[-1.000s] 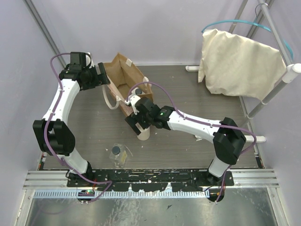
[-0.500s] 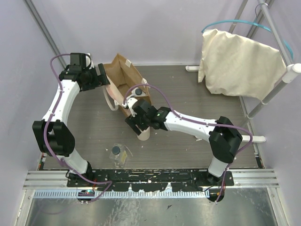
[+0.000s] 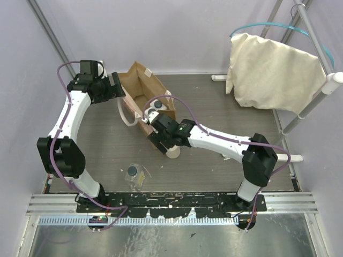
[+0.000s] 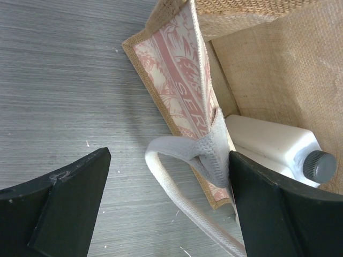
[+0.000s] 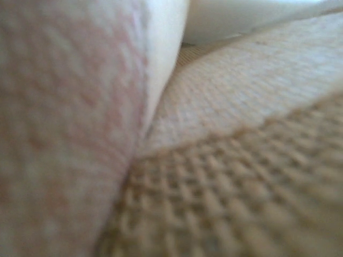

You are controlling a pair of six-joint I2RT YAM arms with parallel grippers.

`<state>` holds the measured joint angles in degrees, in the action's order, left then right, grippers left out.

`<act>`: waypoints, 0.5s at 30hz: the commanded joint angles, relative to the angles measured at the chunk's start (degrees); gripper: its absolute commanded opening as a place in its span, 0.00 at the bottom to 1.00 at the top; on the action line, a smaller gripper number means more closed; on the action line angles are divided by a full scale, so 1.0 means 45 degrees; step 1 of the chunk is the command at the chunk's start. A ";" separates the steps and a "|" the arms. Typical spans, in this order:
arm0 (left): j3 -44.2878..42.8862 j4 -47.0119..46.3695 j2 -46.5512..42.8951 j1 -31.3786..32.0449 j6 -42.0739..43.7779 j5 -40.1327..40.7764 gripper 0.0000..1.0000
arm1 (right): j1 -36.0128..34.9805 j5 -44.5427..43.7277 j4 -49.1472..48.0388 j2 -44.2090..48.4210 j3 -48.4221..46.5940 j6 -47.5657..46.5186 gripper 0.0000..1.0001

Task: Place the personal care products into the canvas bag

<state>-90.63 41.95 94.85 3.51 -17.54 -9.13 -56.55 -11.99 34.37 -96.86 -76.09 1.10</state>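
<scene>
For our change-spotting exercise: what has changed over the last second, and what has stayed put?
The right gripper shifted slightly to the right along the near end of the canvas bag, and the cream bottle under it moved along; whether it is gripped is unclear. The left gripper at the bag's rim, the bag itself and the wrapped item stayed put.

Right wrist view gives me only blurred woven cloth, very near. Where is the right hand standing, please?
Observer: From above, the right hand is at the near end of the canvas bag, and the cream bottle is just beside it, outside the bag.
Operator: Is something inside the bag already?
Observer: Yes. Left wrist view shows one white bottle lying inside.
Operator: And the other arm?
Observer: The left hand is open, one finger on each side of the bag's pale handle.
</scene>
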 commanded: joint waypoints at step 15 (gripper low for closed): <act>0.0003 0.0012 -0.0269 -0.0057 0.0104 -0.0100 0.98 | 0.0767 -0.1058 0.2990 0.1641 -0.3855 0.0628 0.33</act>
<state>-90.63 41.93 94.85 3.51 -17.56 -9.17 -54.02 -16.82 48.69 -94.04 -85.21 3.42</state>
